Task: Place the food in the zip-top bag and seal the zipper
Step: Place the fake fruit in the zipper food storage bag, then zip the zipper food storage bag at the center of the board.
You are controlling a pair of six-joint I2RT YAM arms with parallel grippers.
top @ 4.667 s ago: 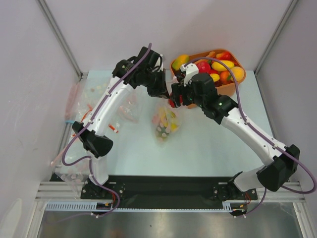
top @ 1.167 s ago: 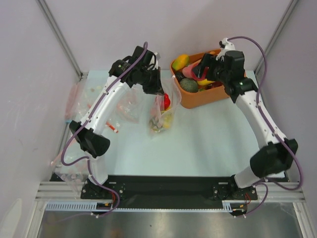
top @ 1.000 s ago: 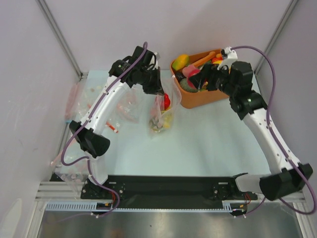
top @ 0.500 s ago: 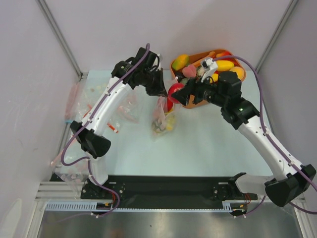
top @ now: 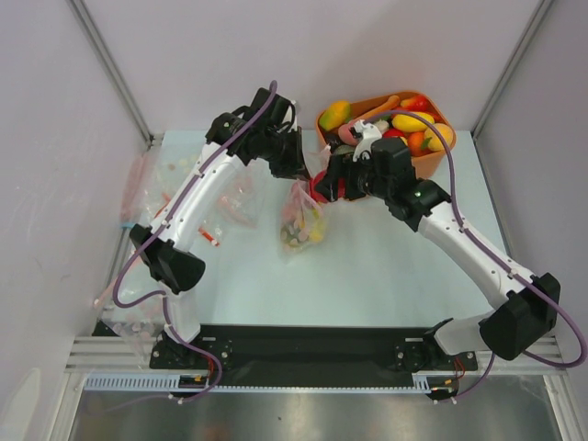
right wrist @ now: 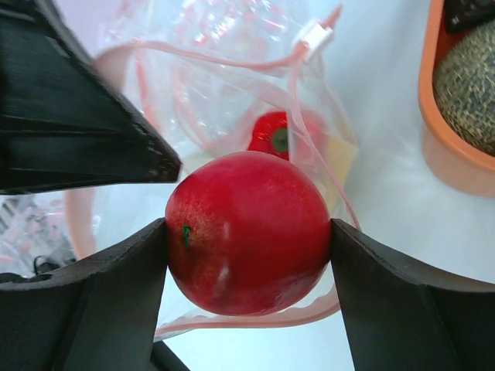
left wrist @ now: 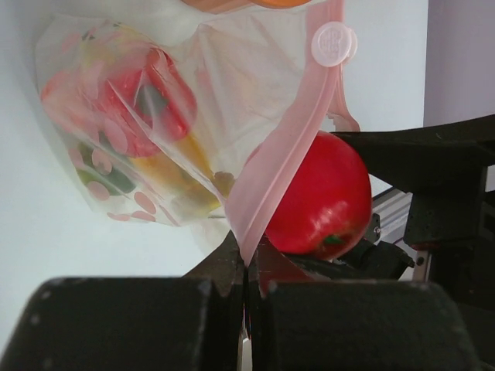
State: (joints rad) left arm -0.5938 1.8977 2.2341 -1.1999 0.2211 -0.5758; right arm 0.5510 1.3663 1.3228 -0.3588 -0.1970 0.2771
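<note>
The zip-top bag (top: 301, 219) hangs above the table with several pieces of food inside. My left gripper (top: 292, 165) is shut on its pale pink zipper strip (left wrist: 285, 158) and holds the mouth up and open; its fingers (left wrist: 224, 259) pinch the strip. My right gripper (top: 329, 182) is opening around a round red toy fruit (right wrist: 247, 232) right above the open mouth (right wrist: 232, 54). The fruit also shows in the left wrist view (left wrist: 317, 197), just behind the strip. A red piece with a green stem (right wrist: 274, 135) lies in the bag.
The orange tub (top: 432, 165) with more toy food stands at the back right, its wall close to the bag (right wrist: 452, 158). Other clear bags (top: 138, 188) lie at the left edge and beside the left arm (top: 234, 197).
My right gripper took the red fruit out of the orange tub and swung it left to the bag's mouth. My left gripper has kept its hold on the bag's strip.
</note>
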